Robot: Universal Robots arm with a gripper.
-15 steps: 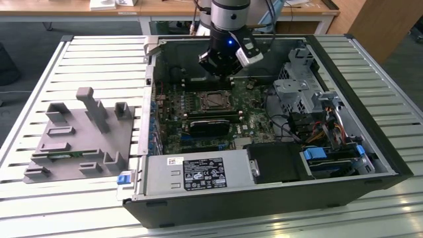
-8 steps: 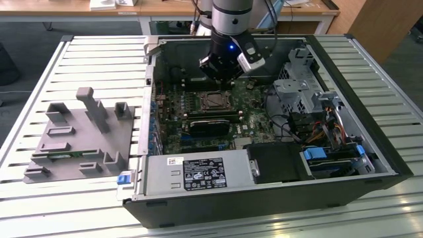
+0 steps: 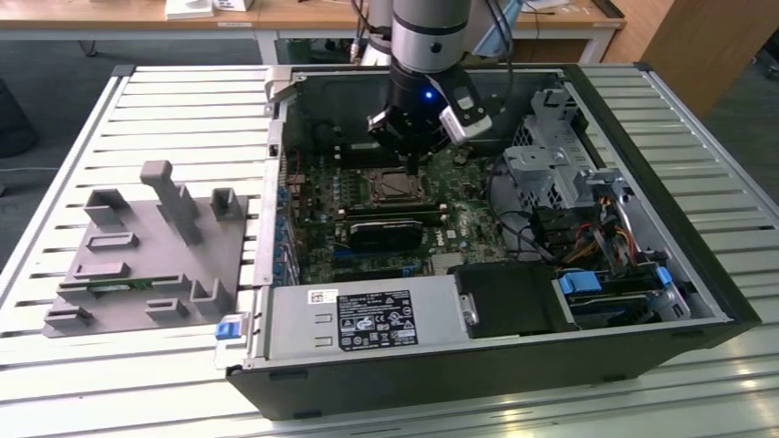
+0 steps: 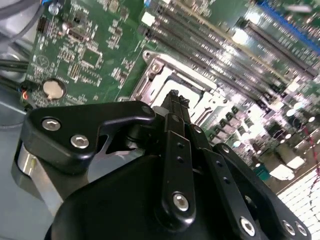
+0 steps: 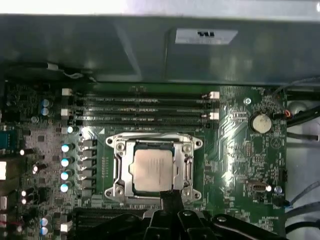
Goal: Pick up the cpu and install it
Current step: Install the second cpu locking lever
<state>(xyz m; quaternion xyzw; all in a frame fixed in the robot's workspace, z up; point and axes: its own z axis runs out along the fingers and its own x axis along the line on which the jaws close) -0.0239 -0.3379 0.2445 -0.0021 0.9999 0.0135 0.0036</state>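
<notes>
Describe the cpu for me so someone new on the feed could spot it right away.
Start at the open computer case on the slatted table and find the green circuit board on its floor. Just below the row of long memory slots sits a square metal socket frame. The cpu is the flat silvery square inside that frame, the only plain metal plate among small components, right under the gripper.

**Off-task items around the bench**

I see an open computer case (image 3: 681, 301) on a slatted white table (image 3: 182, 100). Toward the exterior view's left lies a grey fixture block (image 3: 146, 255). Inside, I make out the green motherboard (image 5: 245, 145), memory slots (image 5: 140, 107) and a coin battery (image 5: 260, 122).
</notes>
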